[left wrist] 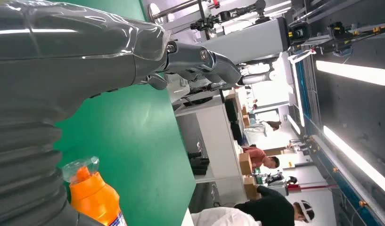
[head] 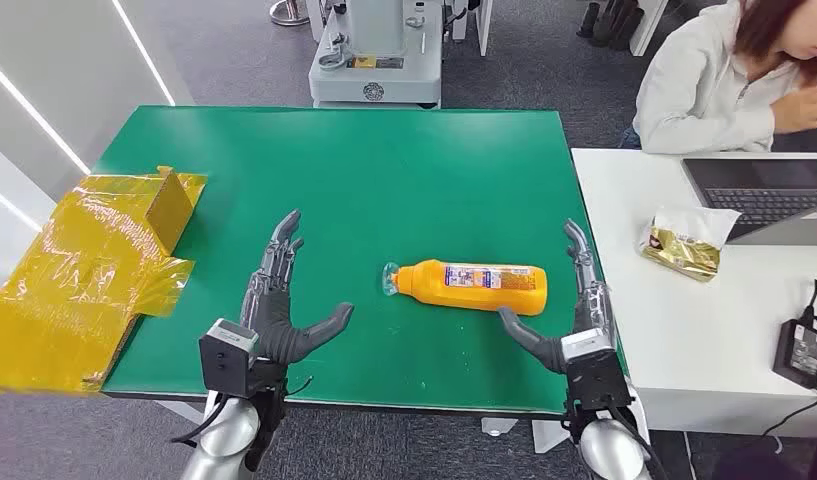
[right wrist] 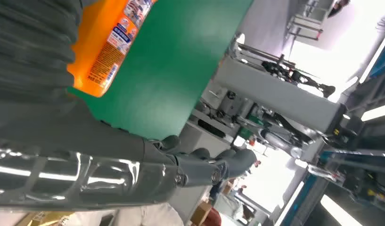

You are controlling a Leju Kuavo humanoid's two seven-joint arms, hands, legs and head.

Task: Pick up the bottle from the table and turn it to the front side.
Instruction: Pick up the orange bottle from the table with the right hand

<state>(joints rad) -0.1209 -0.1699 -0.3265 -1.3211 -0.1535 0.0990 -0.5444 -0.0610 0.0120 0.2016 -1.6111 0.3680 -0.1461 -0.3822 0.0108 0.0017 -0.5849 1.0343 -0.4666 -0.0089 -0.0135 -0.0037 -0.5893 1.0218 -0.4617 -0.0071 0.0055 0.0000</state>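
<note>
An orange bottle with a clear cap and a printed label lies on its side on the green table, cap pointing left. My right hand is open just to the bottle's right, its thumb reaching toward the bottle's base, fingers stretched forward. My left hand is open well to the left of the cap, fingers extended and thumb out to the side. The left wrist view shows the cap end of the bottle; in the right wrist view the bottle's labelled body appears beside the hand.
A flattened yellow-taped cardboard box overhangs the table's left edge. A white desk on the right carries a laptop, a gold packet and a power brick. A person sits behind it. A machine base stands beyond the table.
</note>
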